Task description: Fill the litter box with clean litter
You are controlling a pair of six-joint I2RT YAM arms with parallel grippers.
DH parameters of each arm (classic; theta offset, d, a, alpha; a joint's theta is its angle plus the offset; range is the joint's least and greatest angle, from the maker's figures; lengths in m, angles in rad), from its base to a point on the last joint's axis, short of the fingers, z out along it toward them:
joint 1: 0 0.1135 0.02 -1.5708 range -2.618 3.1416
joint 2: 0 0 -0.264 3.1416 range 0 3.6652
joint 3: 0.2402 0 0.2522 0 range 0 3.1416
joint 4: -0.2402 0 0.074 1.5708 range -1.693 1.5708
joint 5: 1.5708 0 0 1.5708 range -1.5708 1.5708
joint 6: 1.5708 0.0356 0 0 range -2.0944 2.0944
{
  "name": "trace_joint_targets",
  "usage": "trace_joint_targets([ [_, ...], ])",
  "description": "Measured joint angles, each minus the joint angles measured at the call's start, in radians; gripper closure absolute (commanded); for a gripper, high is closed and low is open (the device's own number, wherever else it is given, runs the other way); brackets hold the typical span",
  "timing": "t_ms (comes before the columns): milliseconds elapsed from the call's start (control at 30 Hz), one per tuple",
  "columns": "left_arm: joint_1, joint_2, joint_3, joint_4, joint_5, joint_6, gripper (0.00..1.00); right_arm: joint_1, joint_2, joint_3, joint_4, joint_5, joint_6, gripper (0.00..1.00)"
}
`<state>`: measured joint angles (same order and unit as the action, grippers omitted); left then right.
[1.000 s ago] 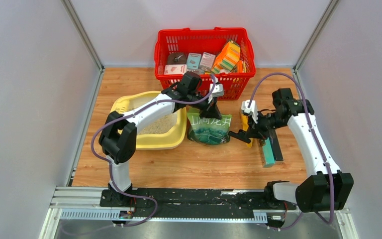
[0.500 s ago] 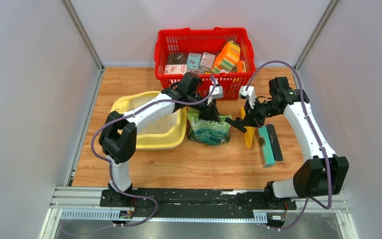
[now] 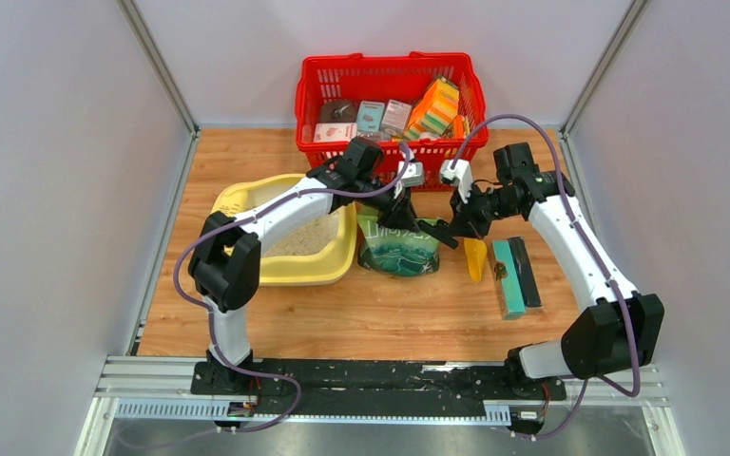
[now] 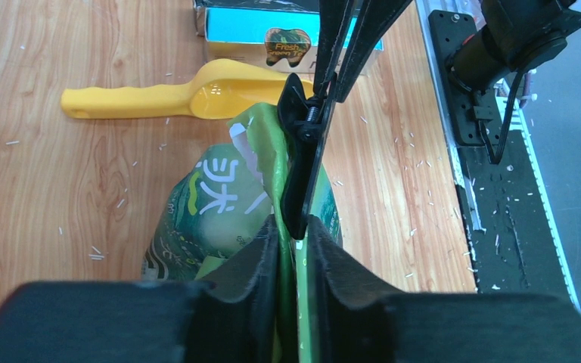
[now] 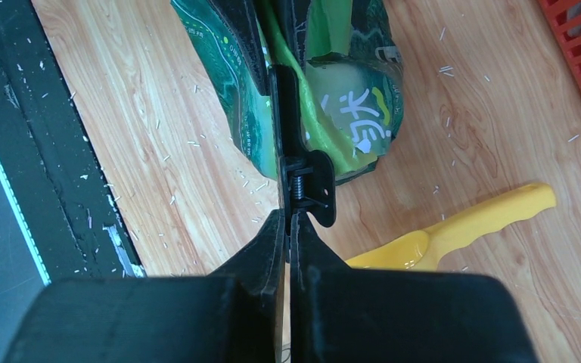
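While left hand [image 3: 400,213] grips bag [image 3: 399,250], right hand [image 3: 443,232] clip [image 5: 303,180], litter box [image 3: 290,275] leftward.

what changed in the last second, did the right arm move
The right gripper swung left, from over the scoop to the bag top, with the black clip held in its shut fingers. The left gripper stayed clamped on the bag top; bag, scoop and litter box did not move.

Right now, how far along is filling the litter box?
Nearly done: the large pale-yellow plastic litter box has its floor covered with beige litter. In hand: the left gripper pinches the top of the green bag, and the right gripper is closed on the long black clip for sealing it. Left: finish clipping the bag shut and let go of it; the yellow plastic scoop lies unused.
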<state>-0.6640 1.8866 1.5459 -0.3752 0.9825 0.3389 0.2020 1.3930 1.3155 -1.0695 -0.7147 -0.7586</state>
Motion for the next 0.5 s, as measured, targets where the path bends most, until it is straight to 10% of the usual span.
trace_joint_targets([
  [500, 0.0, 0.0, 0.0, 0.013, 0.003, -0.029, 0.75, 0.0, -0.002, -0.018, 0.043, 0.009, 0.053, 1.0],
])
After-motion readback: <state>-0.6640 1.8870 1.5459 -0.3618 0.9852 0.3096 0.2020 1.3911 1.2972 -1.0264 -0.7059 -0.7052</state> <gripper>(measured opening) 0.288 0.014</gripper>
